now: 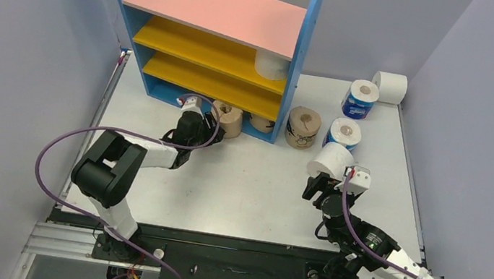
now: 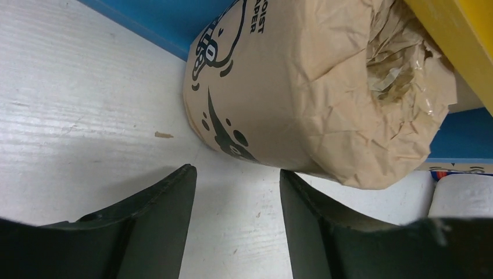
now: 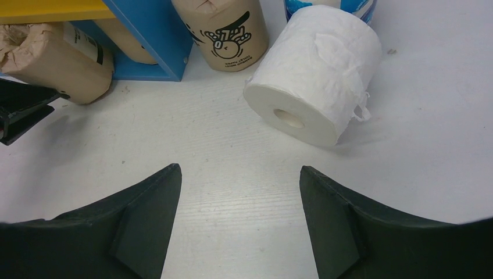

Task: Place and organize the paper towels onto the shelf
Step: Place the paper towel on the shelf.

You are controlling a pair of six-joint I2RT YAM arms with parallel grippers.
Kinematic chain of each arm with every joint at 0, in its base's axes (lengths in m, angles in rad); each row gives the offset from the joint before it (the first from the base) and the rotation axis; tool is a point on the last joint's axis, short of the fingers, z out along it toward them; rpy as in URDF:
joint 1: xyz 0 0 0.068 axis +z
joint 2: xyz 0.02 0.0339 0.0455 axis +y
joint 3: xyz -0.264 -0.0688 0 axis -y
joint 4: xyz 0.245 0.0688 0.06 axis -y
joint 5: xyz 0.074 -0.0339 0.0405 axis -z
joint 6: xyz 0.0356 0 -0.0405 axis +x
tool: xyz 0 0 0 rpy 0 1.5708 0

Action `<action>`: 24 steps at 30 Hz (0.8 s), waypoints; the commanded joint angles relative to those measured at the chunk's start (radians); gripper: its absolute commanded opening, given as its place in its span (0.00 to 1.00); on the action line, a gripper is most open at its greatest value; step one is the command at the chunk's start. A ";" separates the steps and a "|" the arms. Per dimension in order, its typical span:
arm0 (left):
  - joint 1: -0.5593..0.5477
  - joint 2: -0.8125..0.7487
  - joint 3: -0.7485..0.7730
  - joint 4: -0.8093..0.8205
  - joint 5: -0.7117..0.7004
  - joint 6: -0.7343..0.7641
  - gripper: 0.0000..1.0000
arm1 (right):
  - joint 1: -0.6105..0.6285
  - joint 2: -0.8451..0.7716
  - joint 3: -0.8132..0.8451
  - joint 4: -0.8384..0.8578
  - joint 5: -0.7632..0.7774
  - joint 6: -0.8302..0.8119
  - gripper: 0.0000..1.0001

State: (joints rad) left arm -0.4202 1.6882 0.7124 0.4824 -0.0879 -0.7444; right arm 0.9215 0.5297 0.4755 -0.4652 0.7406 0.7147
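On the white table [image 1: 244,190], the shelf [image 1: 306,46] holds one white roll [image 1: 271,64] on a yellow tier, while the left gripper [image 2: 235,174], fingers parted and empty, sits just short of a tan roll [image 2: 290,87] at the shelf's foot, and the right gripper [image 3: 239,171], likewise spread and empty, faces a toppled roll [image 3: 317,75].

Toward the back left of the tabletop [image 1: 245,183]: the shelf [image 1: 302,52]. On its upper inner board, at the right end: a shelved roll [image 1: 271,65]. Inside its bottom tier, by the right panel: a tucked roll [image 1: 261,123]. At the front of the shelf's base: a front roll [image 1: 230,120], with the left hand [image 2: 237,197] just before it (nothing between the fingers). Just right of the shelf's right panel: a side roll [image 1: 303,127]. Further right of the shelf: an upright roll [image 1: 344,133], a second upright roll [image 1: 360,99] behind it, and a far roll [image 1: 390,87] lying behind both. Before and right of the shelf: a lying roll [image 1: 331,160], with the right hand [image 3: 239,192] short of it.
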 commanded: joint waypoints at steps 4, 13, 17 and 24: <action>-0.002 0.059 0.094 0.068 0.009 0.010 0.46 | -0.008 0.002 0.004 0.019 0.014 -0.014 0.70; 0.000 0.098 0.153 0.068 0.013 0.018 0.40 | -0.007 0.012 0.007 0.020 0.015 -0.017 0.70; 0.000 0.114 0.176 0.067 0.014 0.022 0.39 | -0.007 0.017 0.008 0.019 0.015 -0.018 0.70; 0.001 0.153 0.229 0.058 0.032 0.022 0.39 | -0.007 0.020 0.008 0.019 0.014 -0.019 0.70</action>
State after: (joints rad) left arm -0.4202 1.8214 0.8757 0.4839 -0.0715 -0.7368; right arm 0.9215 0.5411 0.4755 -0.4648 0.7410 0.7101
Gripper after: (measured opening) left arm 0.389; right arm 0.701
